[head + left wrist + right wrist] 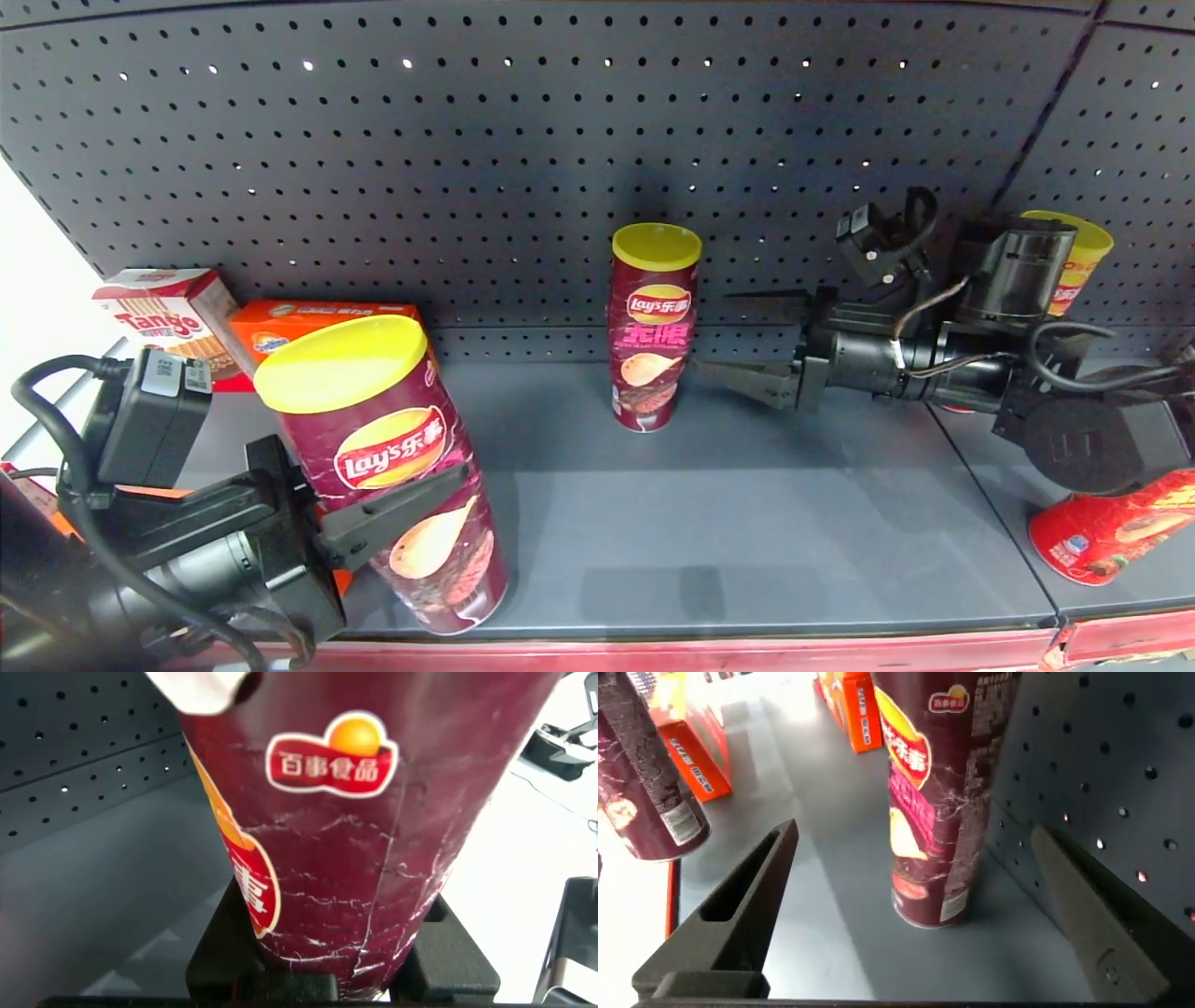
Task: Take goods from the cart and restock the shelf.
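Observation:
A maroon chip can with a yellow lid [387, 467] is tilted at the shelf's front left, and my left gripper [392, 485] is shut on its middle. The left wrist view has that can [364, 859] rising from between the jaws. A second, identical can [651, 327] stands upright at the back middle of the grey shelf [747, 523]. My right gripper [714, 331] is open just to the right of it, fingers pointing at it without touching. In the right wrist view this can [934, 812] stands ahead of the spread fingers [738, 915], and the held can [649, 775] is farther off.
A wafer box [173, 317] and an orange box [308, 327] stand at the back left. Another yellow-lidded can [1078, 257] stands behind the right arm. A red can [1116, 537] stands at the front right. The pegboard wall [467, 140] closes off the back.

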You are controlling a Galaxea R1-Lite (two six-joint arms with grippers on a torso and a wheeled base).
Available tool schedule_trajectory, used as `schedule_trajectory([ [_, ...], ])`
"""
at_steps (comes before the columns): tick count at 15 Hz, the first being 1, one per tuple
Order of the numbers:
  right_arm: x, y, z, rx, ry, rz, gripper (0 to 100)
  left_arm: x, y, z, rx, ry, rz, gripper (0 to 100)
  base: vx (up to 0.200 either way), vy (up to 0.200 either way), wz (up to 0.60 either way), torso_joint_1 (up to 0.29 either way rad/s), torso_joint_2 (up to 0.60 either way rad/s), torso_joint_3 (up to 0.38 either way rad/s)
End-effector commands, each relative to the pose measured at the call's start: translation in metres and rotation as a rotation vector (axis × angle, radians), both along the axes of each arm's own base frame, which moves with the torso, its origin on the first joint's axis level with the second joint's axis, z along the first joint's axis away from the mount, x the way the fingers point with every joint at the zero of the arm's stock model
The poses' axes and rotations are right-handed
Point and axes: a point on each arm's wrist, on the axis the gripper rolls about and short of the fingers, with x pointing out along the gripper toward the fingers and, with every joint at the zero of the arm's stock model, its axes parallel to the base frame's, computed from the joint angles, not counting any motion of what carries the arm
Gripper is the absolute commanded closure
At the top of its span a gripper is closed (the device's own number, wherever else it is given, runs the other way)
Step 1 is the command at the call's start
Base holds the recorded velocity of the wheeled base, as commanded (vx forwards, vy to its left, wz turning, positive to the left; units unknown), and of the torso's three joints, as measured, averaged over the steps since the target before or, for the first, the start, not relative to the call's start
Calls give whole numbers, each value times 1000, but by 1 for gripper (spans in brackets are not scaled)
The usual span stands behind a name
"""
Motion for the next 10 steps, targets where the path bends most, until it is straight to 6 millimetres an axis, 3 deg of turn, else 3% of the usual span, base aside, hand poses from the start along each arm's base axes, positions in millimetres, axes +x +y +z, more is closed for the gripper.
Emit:
schedule_trajectory([
  [1, 13, 3, -9, -6, 9, 3, 0, 2, -1, -1, 1, 5, 0, 100, 0, 0, 0, 0, 0, 0],
  [10, 49, 24, -14, 3, -39, 15, 0, 5, -2, 1, -1, -1, 3, 100, 0, 0, 0, 0, 0, 0],
])
